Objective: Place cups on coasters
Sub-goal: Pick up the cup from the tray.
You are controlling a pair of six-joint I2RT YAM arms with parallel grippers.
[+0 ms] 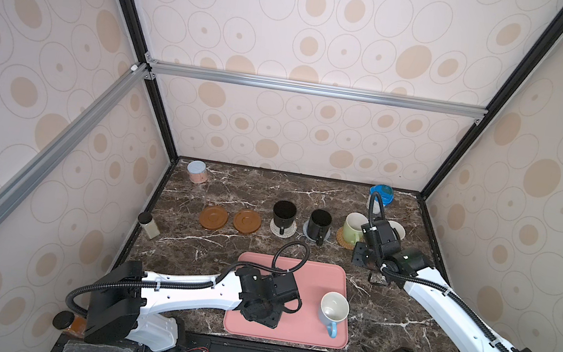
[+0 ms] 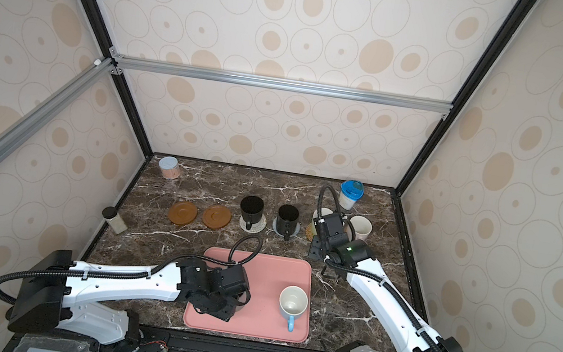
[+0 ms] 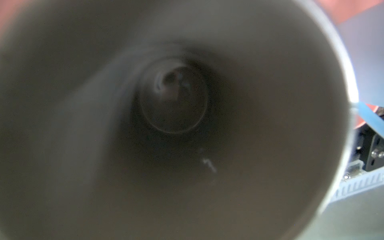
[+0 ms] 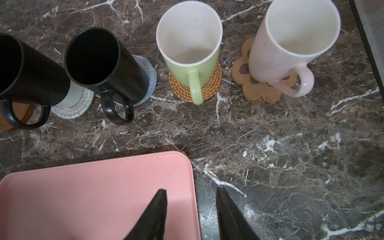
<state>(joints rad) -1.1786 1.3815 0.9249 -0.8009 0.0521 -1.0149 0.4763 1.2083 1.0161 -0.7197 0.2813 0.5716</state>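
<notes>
Two black cups [image 1: 284, 213] [image 1: 319, 222] stand on the whitish woven [image 1: 282, 231] and blue-grey [image 4: 150, 83] coasters. The light green cup [image 1: 353, 227] is on the rattan coaster [image 4: 214, 83], the white-pink cup [image 4: 291, 41] on the paw coaster [image 4: 255, 89]. Both brown wooden discs [image 1: 213, 217] [image 1: 247, 221] are bare. A white and light blue cup [image 1: 334, 308] stands on the pink tray. My left gripper [image 1: 264, 305] reaches down onto a grey cup [image 3: 83, 104] on the tray; its fingers are hidden. My right gripper [image 4: 192, 193] hovers open over the tray's far right corner, holding nothing.
The pink tray [image 1: 314, 276] lies at the front middle. A pinkish can [image 1: 196, 171] stands at the back left, a white jar with a blue lid [image 1: 381, 195] at the back right, and a small black-capped bottle [image 1: 148, 225] by the left edge.
</notes>
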